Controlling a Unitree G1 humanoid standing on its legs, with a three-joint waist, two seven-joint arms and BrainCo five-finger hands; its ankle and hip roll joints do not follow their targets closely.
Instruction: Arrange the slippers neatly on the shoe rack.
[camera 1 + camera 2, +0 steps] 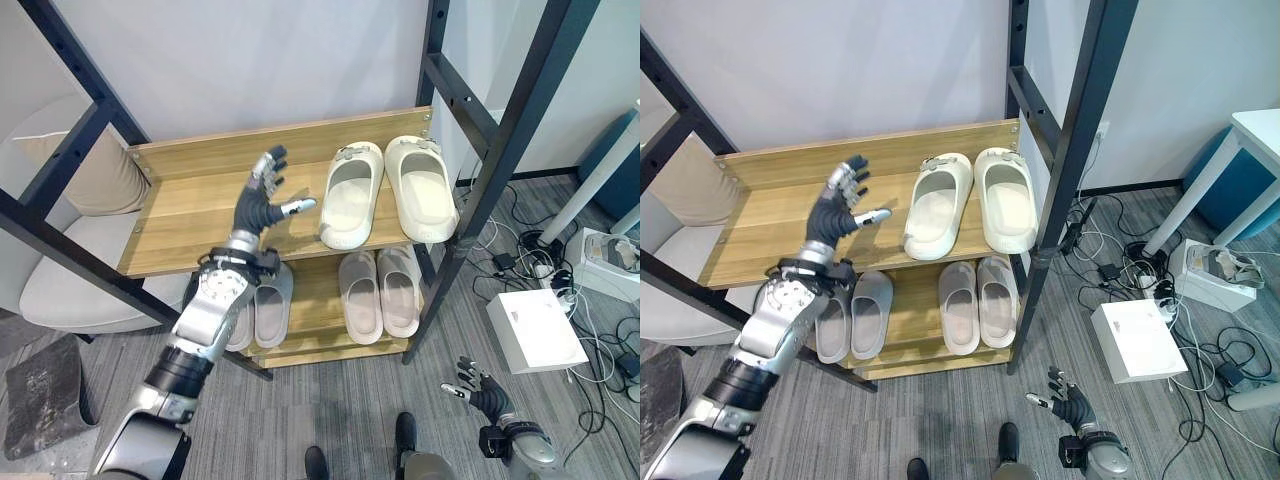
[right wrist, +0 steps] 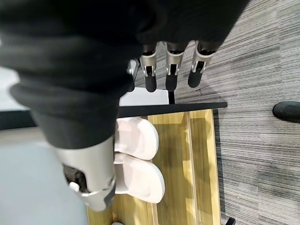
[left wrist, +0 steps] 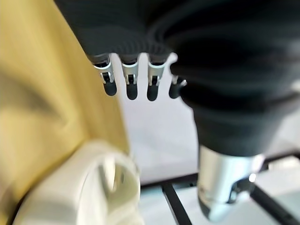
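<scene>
Right now your left robot hand (image 1: 262, 203) sits over the top shelf (image 1: 190, 200) of the shoe rack (image 1: 300, 340), fingers straight and spread, thumb pointing toward the cream slippers (image 1: 388, 190), holding nothing. It's just beside the left one of that pair, apart from it as far as the head views show. That cream pair is on the right half of the top shelf: the right slipper lies square, the left one is angled, its near end swung toward the hand, and the two touch near the back edge. Lower shelf (image 1: 320, 300) carries a grey pair (image 1: 260, 312) on the left, partly behind your forearm, and a pale pinkish pair (image 1: 380, 292) on the right, both side by side and tidy enough. Your right robot hand (image 1: 478, 384) hangs low over the carpet floor (image 1: 330, 410) to the right of the rack, fingers relaxed and splayed, empty; its wrist view looks at the pinkish pair. My read: all the slippers are already on the rack, so you're at the straightening step. Next move should be a light sideways nudge on the near end of the angled cream slipper with straight left fingers, to bring it parallel with its mate. Go gently so you don't shove the pair into the black frame post (image 1: 500, 160) or off the front edge.
</scene>
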